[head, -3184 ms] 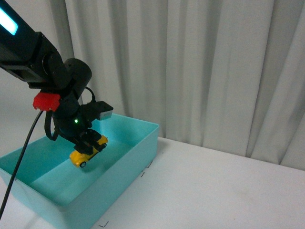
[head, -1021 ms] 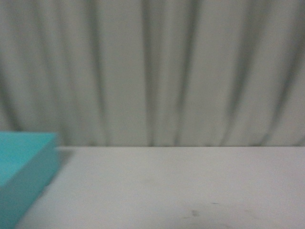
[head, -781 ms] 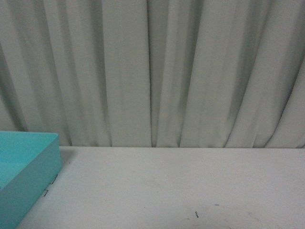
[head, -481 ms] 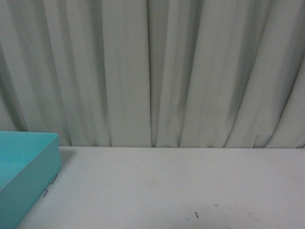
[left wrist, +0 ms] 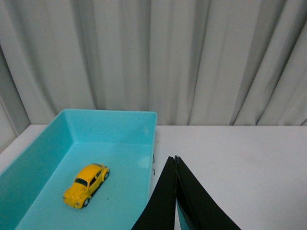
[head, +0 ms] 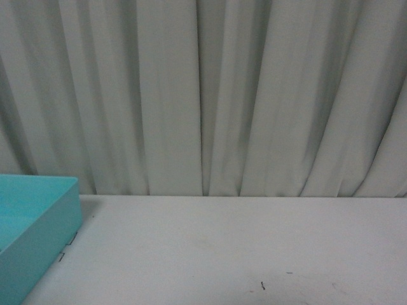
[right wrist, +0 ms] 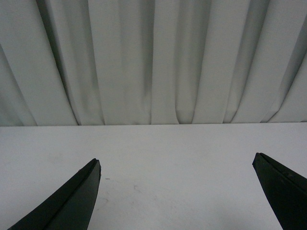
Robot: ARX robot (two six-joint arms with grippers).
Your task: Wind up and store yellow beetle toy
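The yellow beetle toy (left wrist: 86, 184) stands on its wheels on the floor of a turquoise bin (left wrist: 110, 123), seen in the left wrist view. My left gripper (left wrist: 175, 159) is shut with nothing in it, back from the bin's near right wall and apart from the toy. My right gripper (right wrist: 176, 162) is open over bare white table, with nothing between its fingers. The front view shows only a corner of the bin (head: 44, 216); neither arm nor the toy appears there.
A white table (head: 241, 248) runs from the bin to the right, with a few small dark marks (head: 262, 285). Pleated grey curtains (head: 203, 95) close off the back edge of the table.
Earlier my left gripper held the toy over the bin; now the toy lies in the bin and the arm has left the front view. The front view has also swung right.
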